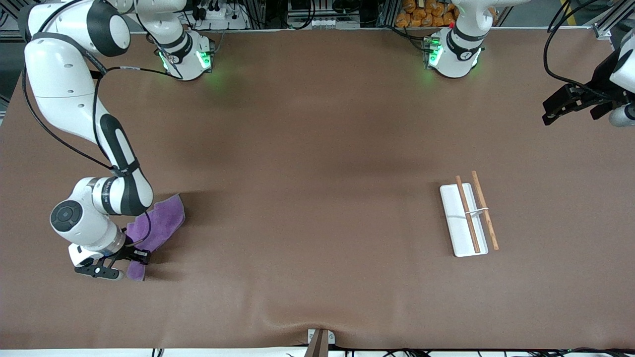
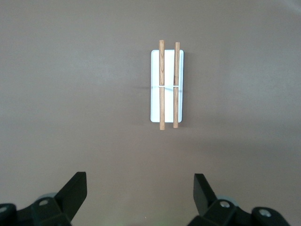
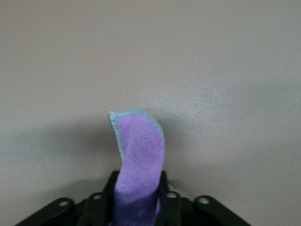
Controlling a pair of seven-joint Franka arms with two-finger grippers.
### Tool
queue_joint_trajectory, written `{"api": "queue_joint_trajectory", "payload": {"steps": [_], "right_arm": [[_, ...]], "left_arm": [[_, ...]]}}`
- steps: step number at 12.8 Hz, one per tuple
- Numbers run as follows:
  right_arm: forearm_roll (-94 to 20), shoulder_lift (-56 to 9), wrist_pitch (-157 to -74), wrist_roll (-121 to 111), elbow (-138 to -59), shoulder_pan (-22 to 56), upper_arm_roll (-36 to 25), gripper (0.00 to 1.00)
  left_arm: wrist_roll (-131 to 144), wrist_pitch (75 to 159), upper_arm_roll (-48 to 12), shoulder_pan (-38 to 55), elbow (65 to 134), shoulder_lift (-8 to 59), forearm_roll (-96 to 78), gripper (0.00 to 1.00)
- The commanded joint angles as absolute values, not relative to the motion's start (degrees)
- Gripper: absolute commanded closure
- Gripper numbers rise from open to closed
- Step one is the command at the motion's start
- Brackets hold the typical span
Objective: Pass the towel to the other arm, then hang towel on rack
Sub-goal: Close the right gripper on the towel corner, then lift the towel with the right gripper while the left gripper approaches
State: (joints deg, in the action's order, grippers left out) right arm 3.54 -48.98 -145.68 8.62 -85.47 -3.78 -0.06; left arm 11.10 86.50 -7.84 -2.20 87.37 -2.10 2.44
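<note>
- A brown mat-covered table point(image 1: 307, 163) fills the scene, with both arm bases standing along its edge farthest from the front camera.
- At the right arm's end of the table, the right gripper point(image 1: 130, 258) is low over the mat, its fingers closing on a fold of the towel point(image 1: 158, 228).
- The purple cloth spreads on the mat around those fingers; part of it lies under the right arm's wrist. In the right wrist view a strip of the towel point(image 3: 140, 160) with a pale stitched edge stands up between the jaws and curls over at its tip.
- Toward the left arm's end, well apart from the towel, the rack point(image 1: 469, 214) sits on the mat: a white base with two brown rods joined by a thin white crosspiece.
- The left gripper point(image 1: 570, 106) waits above the table's end, fingers point(image 2: 75, 190) spread wide and holding nothing, with the rack point(image 2: 167, 84) in its wrist view.
</note>
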Motion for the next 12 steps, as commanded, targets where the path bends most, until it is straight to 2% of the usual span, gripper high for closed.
{"api": "queue_joint_trajectory", "payload": {"steps": [1, 4, 8, 12], "right_arm": [[4.0, -48.8, -144.8, 9.7, -84.5, -4.3, 0.5, 1.00], [4.0, -46.7, -139.3, 9.7, -83.0, -3.7, 0.9, 1.00], [4.0, -39.7, -128.1, 9.7, -80.5, -1.6, 2.5, 1.00], [3.7, -33.0, -118.0, 15.6, -79.0, 5.3, 2.6, 1.00]], "left_arm": [[9.9, 86.6, -7.6, -2.5, 87.6, -2.5, 1.4, 0.00], [9.9, 86.6, -7.6, -2.5, 87.6, -2.6, 1.4, 0.00], [9.9, 86.7, -7.6, -2.5, 87.5, -2.4, 1.4, 0.00], [9.9, 86.8, -7.6, -2.5, 87.5, -2.3, 1.4, 0.00]]}}
